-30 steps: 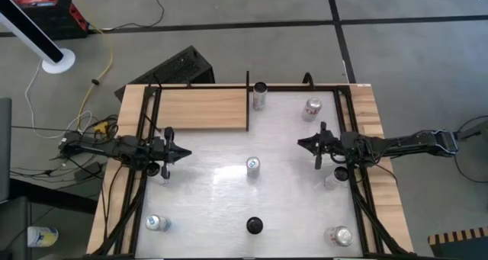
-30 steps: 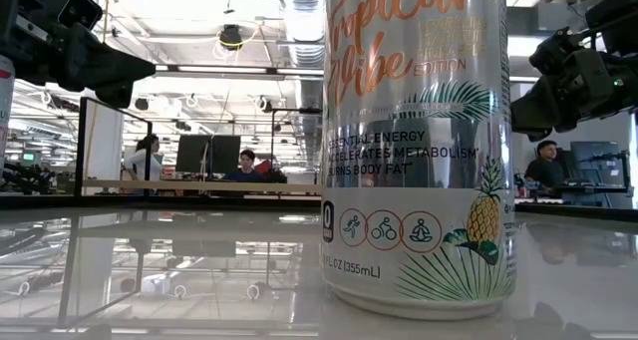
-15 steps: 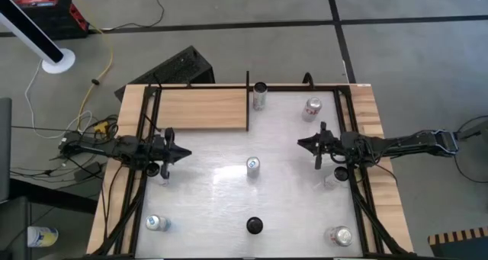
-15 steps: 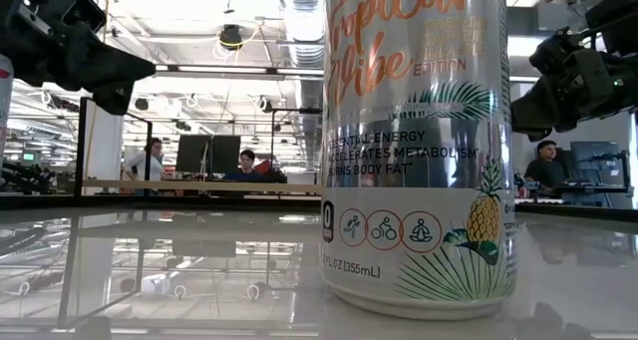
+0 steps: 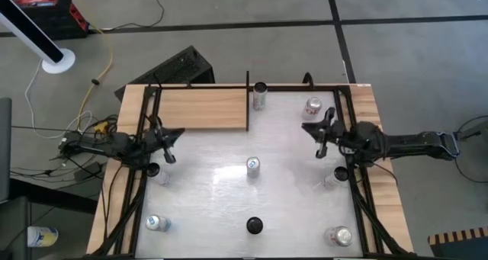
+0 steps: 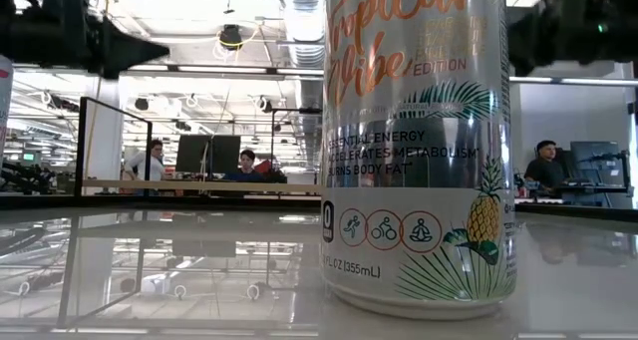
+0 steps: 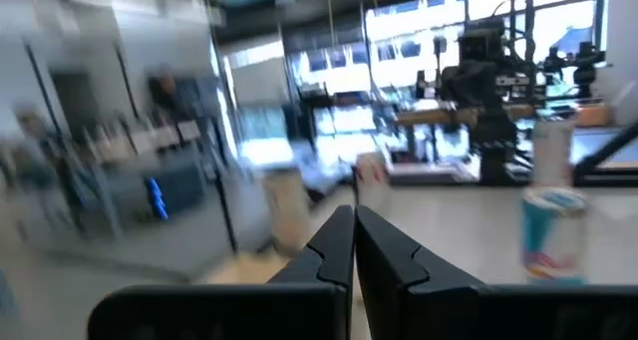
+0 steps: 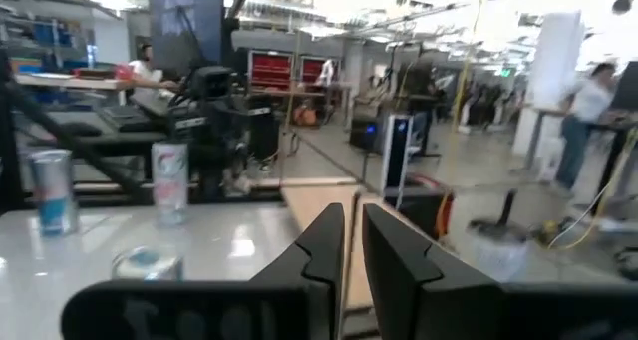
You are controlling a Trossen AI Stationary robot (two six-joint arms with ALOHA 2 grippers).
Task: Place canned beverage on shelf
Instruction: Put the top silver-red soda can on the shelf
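Note:
Several beverage cans stand upright on the white tabletop: one at the centre [image 5: 253,165], one by the shelf's right end [image 5: 260,94], one at the far right [image 5: 313,107], and a dark-topped one near the front edge [image 5: 255,226], which fills the low view [image 6: 419,151]. The shelf [image 5: 202,109], a light wood board edged with black bars, lies at the far left and holds nothing. My left gripper [image 5: 177,133] hovers shut by the shelf's near left corner, also seen in its wrist view [image 7: 353,235]. My right gripper [image 5: 308,128] hovers with its fingers almost together, just short of the far-right can [image 8: 351,235].
More cans stand at the near left [image 5: 156,223], the near right [image 5: 341,235] and by each arm's base [image 5: 339,174]. Black frame bars run along the table's sides [image 5: 358,191]. Open tabletop lies around the centre can. People sit in the room behind the table [image 6: 543,166].
Both grippers have risen and moved toward the table's far edge, and their tips have turned toward it. The left one now points at the shelf's near edge, and the right one left, toward the shelf. No can has moved.

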